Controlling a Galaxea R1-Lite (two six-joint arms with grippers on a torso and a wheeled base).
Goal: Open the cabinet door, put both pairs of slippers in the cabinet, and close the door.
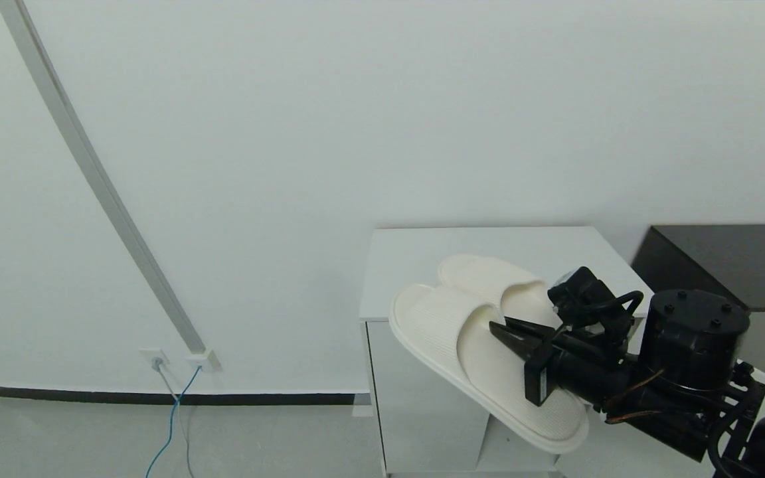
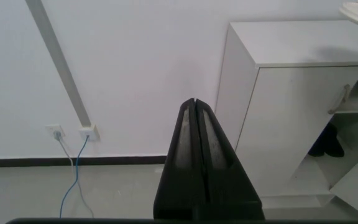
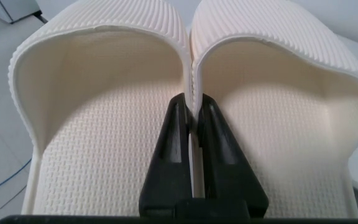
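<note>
A white cabinet [image 1: 422, 398] and blue cable [image 1: 167, 431] rest on the floor [image 1: 57, 438].

The slippers [image 1: 462, 332] were cream, with ribbed straps and waffle-patterned insoles. The right hand [image 1: 499, 330] and the left hand [image 2: 194, 102] were both black. The cabinet [image 1: 475, 242] was plain white, like the wall [image 1: 356, 99]. A blue cable [image 1: 169, 425] crossed the pale grey floor [image 1: 57, 438]. The neighbouring unit [image 1: 728, 259] was black.

The cabinet [image 1: 416, 398] is partly covered by the white slippers [image 1: 455, 332]; a dark object [image 2: 327, 142] inside (under a shelf) cannot be identified.
</note>
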